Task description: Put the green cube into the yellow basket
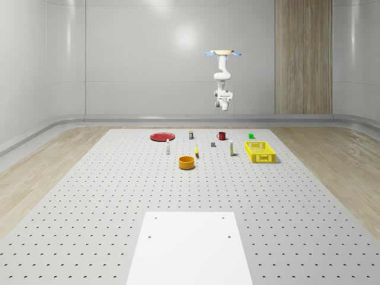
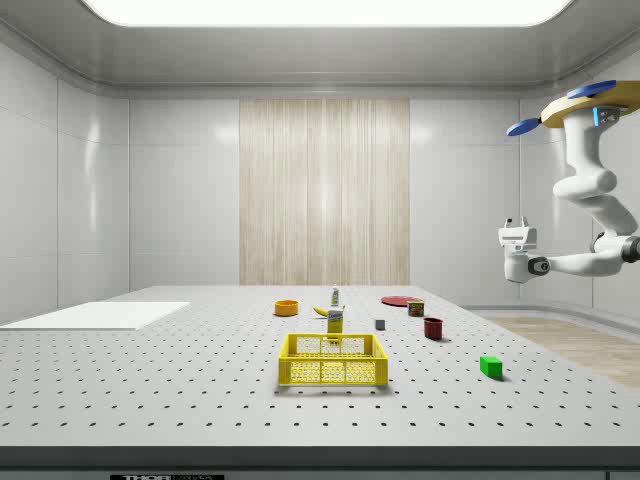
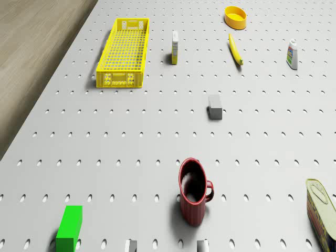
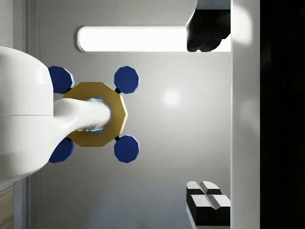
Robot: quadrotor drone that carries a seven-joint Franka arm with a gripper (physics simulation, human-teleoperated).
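I hover high above the table's far edge, beyond the red mug (image 3: 193, 197). My claw (image 2: 515, 232) touches nothing; whether it gapes I cannot tell. The green cube (image 3: 69, 227) lies beside the mug, well apart from the yellow basket (image 3: 124, 51).

1. You are looking at a simulated test lab: smooth grey wall panels (image 1: 148, 59) curve into the floor.
2. A perforated grey surface (image 1: 89, 196) like an optical bench fills the room.
3. A long ceiling light (image 2: 320, 10) glows overhead.
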